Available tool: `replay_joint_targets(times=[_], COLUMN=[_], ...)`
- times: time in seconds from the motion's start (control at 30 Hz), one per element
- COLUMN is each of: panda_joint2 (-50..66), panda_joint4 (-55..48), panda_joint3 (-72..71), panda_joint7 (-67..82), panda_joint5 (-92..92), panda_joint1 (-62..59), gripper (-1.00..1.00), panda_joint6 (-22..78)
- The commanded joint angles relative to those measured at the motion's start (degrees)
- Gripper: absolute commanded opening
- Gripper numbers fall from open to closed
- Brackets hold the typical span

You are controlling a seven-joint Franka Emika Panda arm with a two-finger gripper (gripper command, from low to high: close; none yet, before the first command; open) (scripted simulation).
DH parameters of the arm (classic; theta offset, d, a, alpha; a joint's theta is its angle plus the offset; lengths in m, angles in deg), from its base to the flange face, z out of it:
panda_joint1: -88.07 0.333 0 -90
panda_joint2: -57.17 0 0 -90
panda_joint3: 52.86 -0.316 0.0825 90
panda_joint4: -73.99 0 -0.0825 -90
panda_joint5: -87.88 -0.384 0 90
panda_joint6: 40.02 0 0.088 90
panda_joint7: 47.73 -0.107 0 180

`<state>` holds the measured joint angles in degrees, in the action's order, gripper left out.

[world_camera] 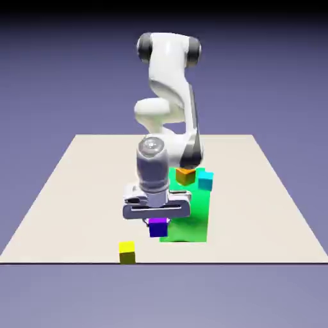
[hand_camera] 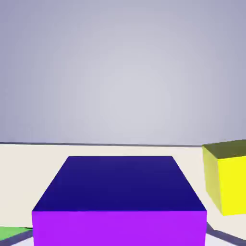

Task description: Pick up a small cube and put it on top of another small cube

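A small purple cube (world_camera: 158,227) sits between the fingers of my gripper (world_camera: 158,221), which is shut on it. The gripper points down near the table's front edge, at the left border of a green patch (world_camera: 192,214). Whether the cube rests on the table or hangs just above it I cannot tell. In the hand view the purple cube (hand_camera: 120,202) fills the bottom middle and hides both fingertips. A yellow cube (world_camera: 127,251) lies on the table to the exterior view's left of the held cube, close to the front edge. It also shows in the hand view as a yellow cube (hand_camera: 226,178) at the right.
An orange cube (world_camera: 186,175) and a cyan cube (world_camera: 205,180) stand side by side at the far end of the green patch, behind the gripper. A corner of the green patch (hand_camera: 9,234) shows at the hand view's bottom left. The table's front edge (world_camera: 256,261) is near.
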<state>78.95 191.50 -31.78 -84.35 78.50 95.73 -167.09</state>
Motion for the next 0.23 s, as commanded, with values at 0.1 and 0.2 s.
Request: replay_joint_targets(times=[0.1,0.2], panda_joint2=[6.65,4.66], panda_joint4=[2.00,1.40], panda_joint3=[-2.27,-1.59], panda_joint7=[2.01,1.37], panda_joint5=[-3.07,-2.09], panda_joint1=[-1.54,-1.08], gripper=[-1.00,1.00], panda_joint6=[-8.32,-5.84])
